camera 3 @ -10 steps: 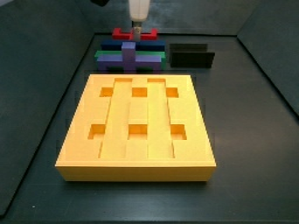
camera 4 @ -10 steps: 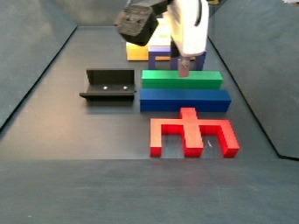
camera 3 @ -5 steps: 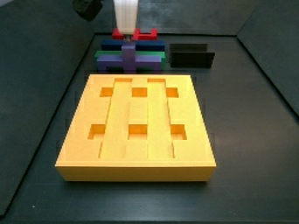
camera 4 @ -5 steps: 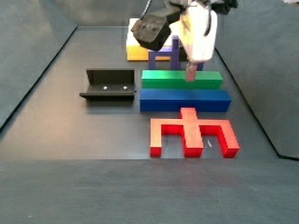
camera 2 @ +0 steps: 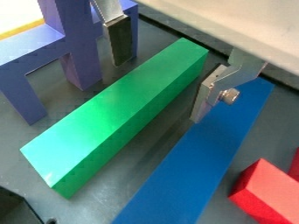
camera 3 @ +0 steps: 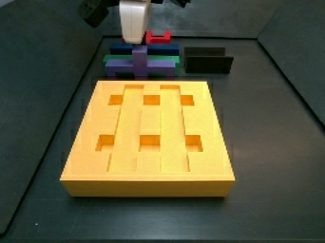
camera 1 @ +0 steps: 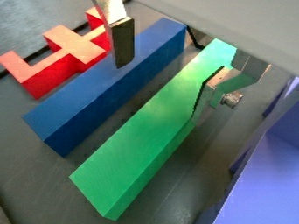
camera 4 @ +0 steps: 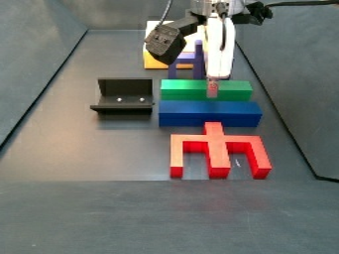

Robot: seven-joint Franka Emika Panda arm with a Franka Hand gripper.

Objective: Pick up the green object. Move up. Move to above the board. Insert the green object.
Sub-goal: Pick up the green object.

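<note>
The green object (camera 1: 146, 131) is a long flat bar lying on the dark floor between a blue bar (camera 1: 100, 92) and a purple piece (camera 2: 70, 39). It also shows in the wrist view (camera 2: 117, 114) and in both side views (camera 4: 205, 88) (camera 3: 121, 60). My gripper (camera 1: 167, 66) is open and low over the green bar, one finger on each long side, as in the wrist view (camera 2: 166, 66). From the side the gripper (camera 4: 212, 87) reaches down to the bar. The yellow-orange board (camera 3: 150, 133) lies apart, nearer in that view.
A red forked piece (camera 4: 219, 151) lies beyond the blue bar (camera 4: 209, 112). The black fixture (camera 4: 122, 96) stands to one side of the green bar; it also shows in a side view (camera 3: 207, 60). Dark walls enclose the floor.
The gripper has shifted sideways along the row of pieces and come slightly lower over the green bar. The pieces have not moved.
</note>
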